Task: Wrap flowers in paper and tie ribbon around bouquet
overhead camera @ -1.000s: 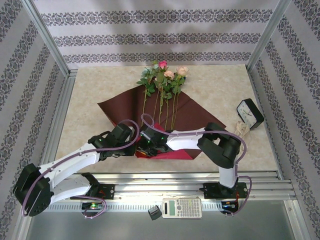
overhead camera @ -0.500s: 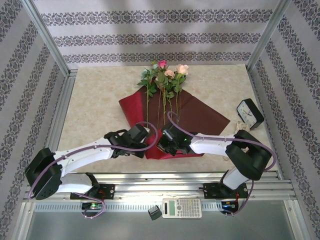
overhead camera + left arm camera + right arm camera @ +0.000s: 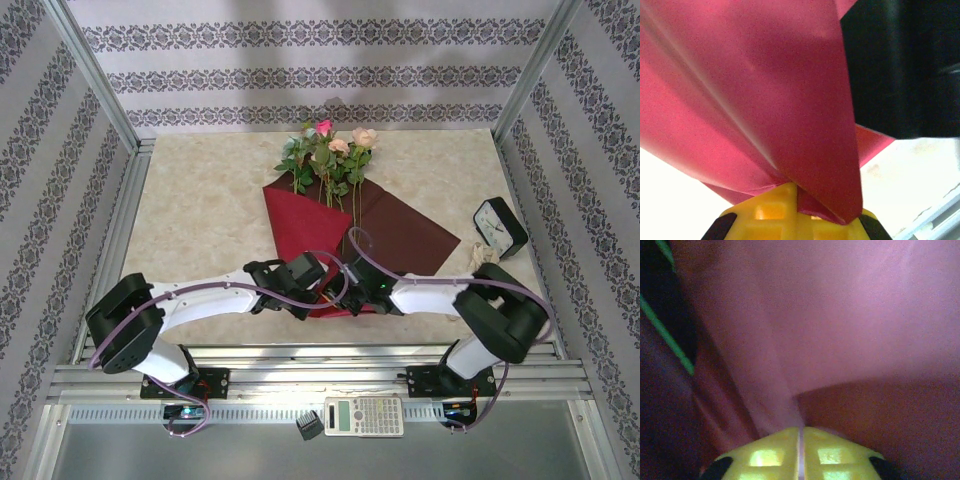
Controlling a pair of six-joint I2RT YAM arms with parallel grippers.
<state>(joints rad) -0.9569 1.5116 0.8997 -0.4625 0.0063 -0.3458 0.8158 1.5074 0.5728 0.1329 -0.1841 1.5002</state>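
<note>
Paper point(image 3: 308, 225) pinched by left claw
Left claw point(image 3: 792, 207) presses yellow pads point(image 3: 767, 212) together on red sheet, right claw's pads slightly apart — overhead, both arms point(image 3: 200, 300) stretch inward to the fold's near tip, flowers point(image 3: 325, 155) poking out beyond.

Bare table point(image 3: 190, 210) left, clock point(image 3: 499, 227) right

left arm point(image 3: 205, 298) and right arm point(image 3: 430, 296) of smooth white links, rounded black joints, thin purple cables point(image 3: 351, 240) in loops, black bases point(image 3: 440, 380), left gripper point(image 3: 797, 212) and right gripper point(image 3: 801, 455) with yellow fingers, square recesses in them
</note>
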